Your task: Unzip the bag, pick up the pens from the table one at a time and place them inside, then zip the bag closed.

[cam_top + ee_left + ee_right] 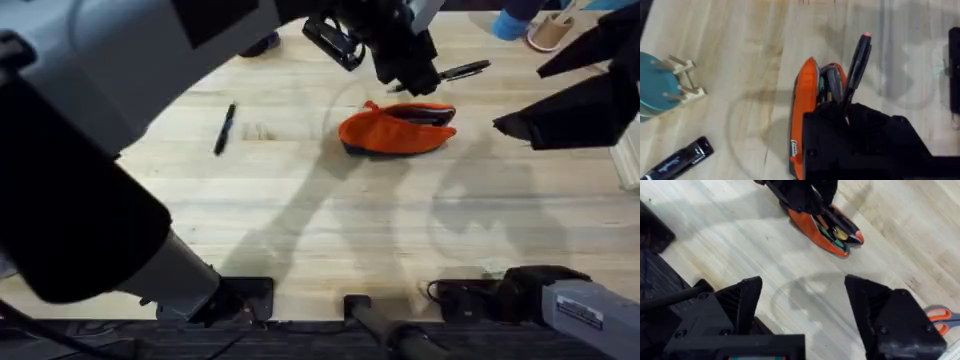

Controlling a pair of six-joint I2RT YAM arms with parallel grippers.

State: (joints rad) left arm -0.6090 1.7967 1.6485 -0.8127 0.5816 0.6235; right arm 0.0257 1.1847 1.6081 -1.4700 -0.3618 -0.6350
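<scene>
The orange bag point(385, 133) lies unzipped on the table point(300, 220), its mouth gaping in the left wrist view point(807, 100) and the right wrist view point(812, 227). My left gripper point(415, 72) hangs just over the bag's far side, shut on a black pen point(465, 70) that sticks out past its fingers. The same pen point(858, 62) has a pink tip and slants above the bag's opening. A second pen point(224, 128) lies on the wood to the left. My right gripper point(520, 98) hovers open at the right, its fingers point(742, 305) spread wide and holding nothing.
Orange-handled scissors point(940, 316) lie near the right gripper. A teal holder with wooden pegs point(660, 85) and a black tube-like object point(680, 160) sit at the back. Open wood stretches in front of the bag.
</scene>
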